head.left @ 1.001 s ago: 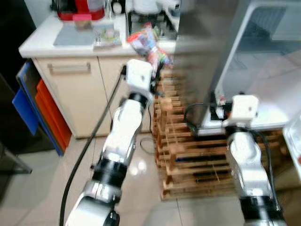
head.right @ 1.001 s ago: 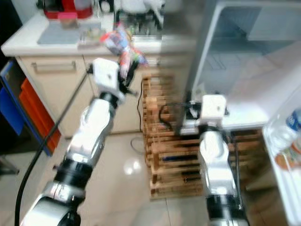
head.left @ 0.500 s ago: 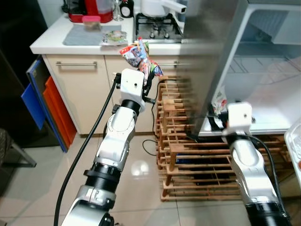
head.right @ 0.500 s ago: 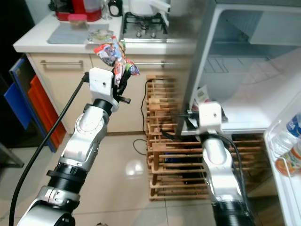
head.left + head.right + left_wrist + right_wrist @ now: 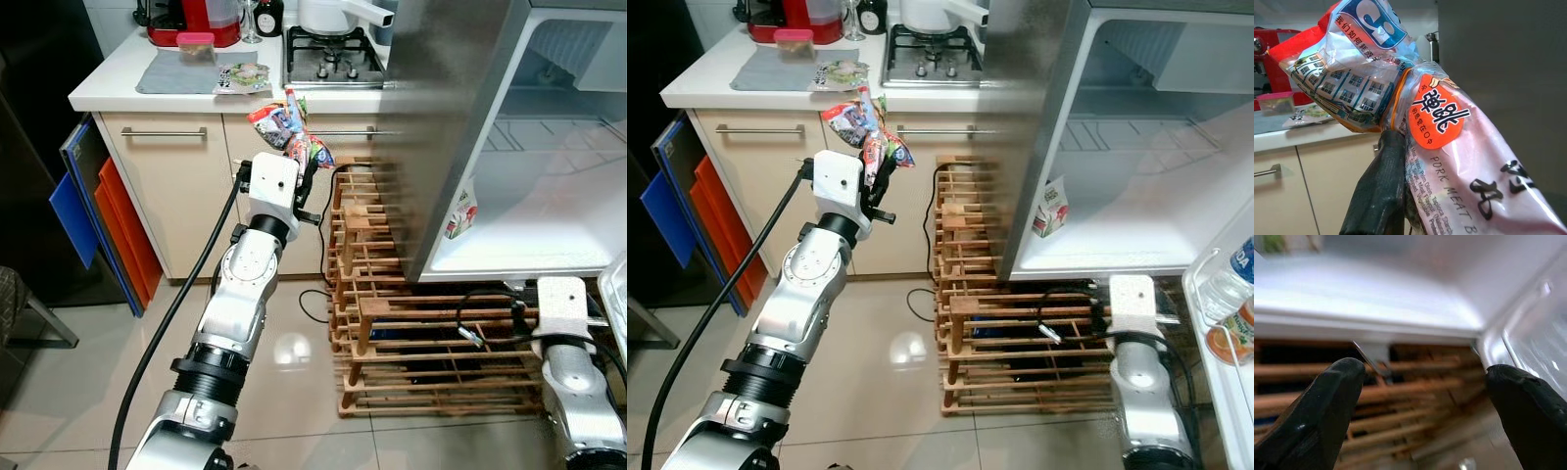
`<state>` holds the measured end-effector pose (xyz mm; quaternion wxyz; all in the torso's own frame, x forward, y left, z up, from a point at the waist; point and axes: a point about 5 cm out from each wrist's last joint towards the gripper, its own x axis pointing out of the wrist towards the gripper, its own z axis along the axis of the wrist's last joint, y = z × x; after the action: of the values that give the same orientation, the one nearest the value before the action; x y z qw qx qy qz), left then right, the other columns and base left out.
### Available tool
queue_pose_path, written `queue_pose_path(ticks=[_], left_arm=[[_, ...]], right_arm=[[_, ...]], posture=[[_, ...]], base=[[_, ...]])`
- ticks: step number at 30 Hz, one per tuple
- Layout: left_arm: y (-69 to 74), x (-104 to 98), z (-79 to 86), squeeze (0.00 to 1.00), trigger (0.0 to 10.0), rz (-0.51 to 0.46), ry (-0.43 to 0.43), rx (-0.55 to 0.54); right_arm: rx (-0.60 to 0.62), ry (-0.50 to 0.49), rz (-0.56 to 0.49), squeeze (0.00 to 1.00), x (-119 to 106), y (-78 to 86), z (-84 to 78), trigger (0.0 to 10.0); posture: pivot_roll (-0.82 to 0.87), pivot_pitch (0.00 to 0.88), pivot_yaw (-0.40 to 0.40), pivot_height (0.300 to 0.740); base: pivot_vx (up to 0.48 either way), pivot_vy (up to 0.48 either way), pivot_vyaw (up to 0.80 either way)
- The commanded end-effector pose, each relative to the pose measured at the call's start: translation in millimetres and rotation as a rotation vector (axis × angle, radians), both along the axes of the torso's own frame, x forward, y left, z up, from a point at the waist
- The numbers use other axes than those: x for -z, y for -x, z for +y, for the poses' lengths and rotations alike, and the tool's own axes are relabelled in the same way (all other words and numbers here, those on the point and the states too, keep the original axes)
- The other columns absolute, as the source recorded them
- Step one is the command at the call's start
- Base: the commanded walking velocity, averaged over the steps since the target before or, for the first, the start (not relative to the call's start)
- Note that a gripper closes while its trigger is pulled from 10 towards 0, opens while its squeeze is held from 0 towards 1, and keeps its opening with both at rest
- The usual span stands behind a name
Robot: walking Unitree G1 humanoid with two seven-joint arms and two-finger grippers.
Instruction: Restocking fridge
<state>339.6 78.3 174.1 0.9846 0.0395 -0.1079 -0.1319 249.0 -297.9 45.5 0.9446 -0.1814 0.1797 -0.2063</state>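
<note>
a packet of pork meat balls (image 5: pixel 1459 166) in clear printed film, tied round its middle with a rubber band, is shown raised in front of the cream cabinet (image 5: pixel 186 196), below the edge of the white counter (image 5: pixel 118 93) and beside the steel side of the open fridge (image 5: pixel 441 137). the packet is pinched between the black fingers (image 5: pixel 1381 196) of the left gripper (image 5: pixel 307 174), which are closed on its lower part. the film is judged to be light, soft and slippery, with contents that may shift; a hold low on the gathered neck, where the bag is tied, is judged the most secure. a small carton (image 5: pixel 1050 208) is seen standing upright at the front of the fridge shelf (image 5: pixel 1136 235). a wooden rack (image 5: pixel 411 333) is placed under the fridge. the right gripper (image 5: pixel 1425 396) is held low before the rack, its fingers spread wide and empty.
</note>
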Motion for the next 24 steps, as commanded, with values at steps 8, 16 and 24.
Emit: queue_pose_path(ticks=[8,16,24], left_arm=[[-0.9,-4,-4.0,0.00,10.0,-0.017,-0.016,0.012],[0.0,-3,-5.5,0.00,10.0,-0.013,-0.015,0.015],[-0.2,-3,-5.7,0.00,10.0,-0.012,-0.017,0.016]], right_arm=[[0.146,0.111,0.077,0.00,7,24.3,-49.6,10.0],[0.241,0.186,0.142,0.00,8,45.8,-82.0,10.0],[0.236,0.201,0.105,0.00,5,40.9,-81.8,10.0]], posture=[[-0.18,0.000,0.015,0.740],[-0.18,0.000,0.015,0.740],[-0.18,0.000,0.017,0.740]], base=[[0.000,0.000,0.00],[0.000,0.000,0.00],[0.000,0.000,0.00]])
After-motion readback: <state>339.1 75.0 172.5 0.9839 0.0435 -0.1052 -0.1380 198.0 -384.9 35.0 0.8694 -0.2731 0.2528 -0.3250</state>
